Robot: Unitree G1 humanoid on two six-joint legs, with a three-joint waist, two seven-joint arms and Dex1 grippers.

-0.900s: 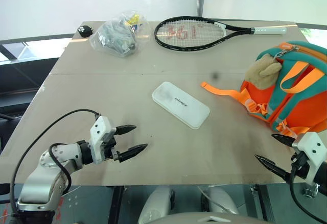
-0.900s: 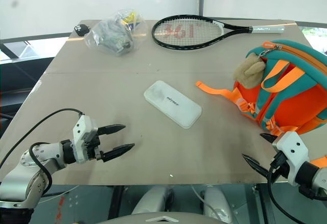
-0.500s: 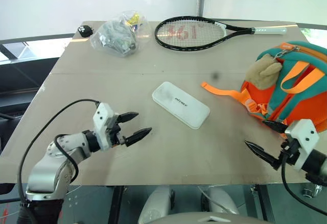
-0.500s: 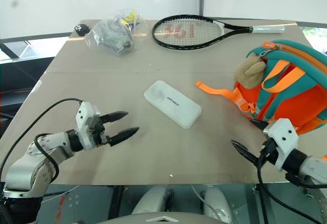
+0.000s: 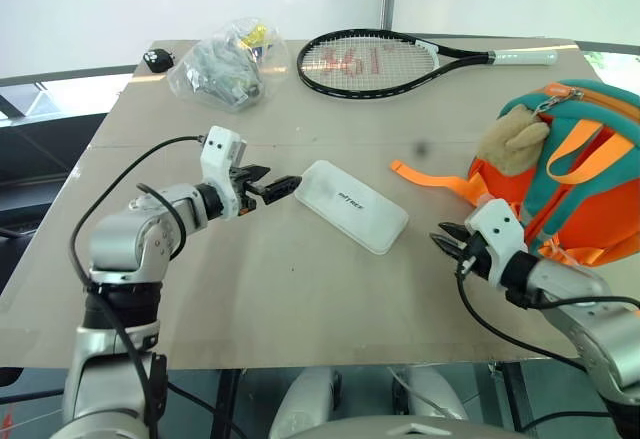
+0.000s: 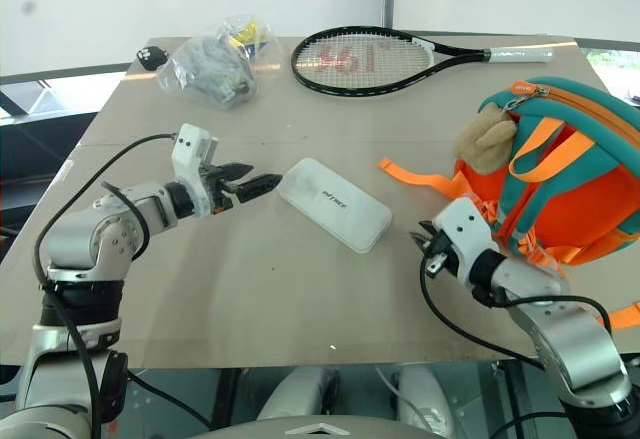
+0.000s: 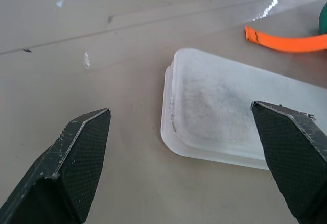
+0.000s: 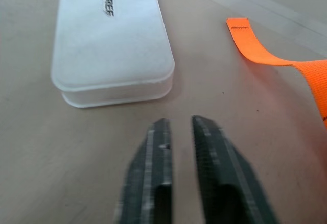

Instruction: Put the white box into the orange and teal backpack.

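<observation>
The white box (image 5: 352, 206) lies flat at the middle of the table, small dark lettering on its face. My left gripper (image 5: 278, 181) is open just off the box's far-left end; in the left wrist view its black fingers (image 7: 82, 147) straddle that rounded end (image 7: 235, 112) without touching it. My right gripper (image 5: 447, 239) is shut and empty, a short way off the box's right end (image 8: 110, 35). The orange and teal backpack (image 5: 580, 189) stands at the table's right edge with a tan plush bear (image 5: 515, 139) on it.
An orange strap (image 5: 430, 175) trails from the backpack toward the box. At the back of the table lie a tennis racket (image 5: 372, 62) and a clear plastic bag of small items (image 5: 225, 62), with a small black object (image 5: 155, 58) beside the bag.
My left gripper has moved forward and right from the near edge up to the box's end. My right gripper has moved left toward the box and closed.
</observation>
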